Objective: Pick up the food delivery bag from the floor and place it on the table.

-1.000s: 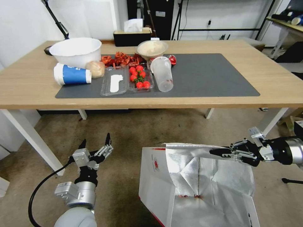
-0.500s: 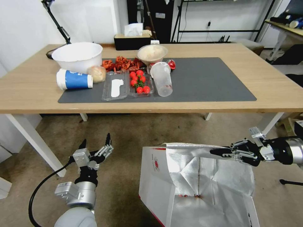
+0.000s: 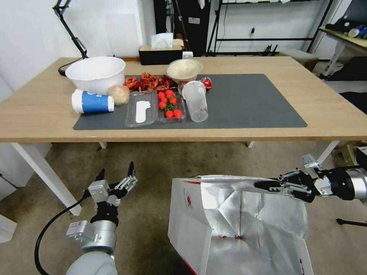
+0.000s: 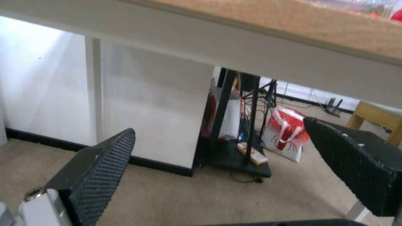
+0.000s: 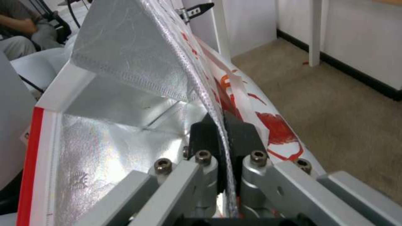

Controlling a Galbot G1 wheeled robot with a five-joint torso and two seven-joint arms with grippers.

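A large white food delivery bag with red trim and silver foil lining hangs open-mouthed in front of the robot, below the near edge of the table, over the brownish carpeted floor. The right gripper is pinched closed on the bag's far top rim (the wrist view shows the thin foil wall clamped between both pads). The left gripper waits to the left of the bag with its fingers spread, holding nothing.

To do the lift well, the pinch likely needs to stay firm, since one edge carries the whole bag. The bag's base should clear the tabletop edge before moving forward. The bare right half of the dark grey mat looks the safest landing spot, well apart from the food containers.
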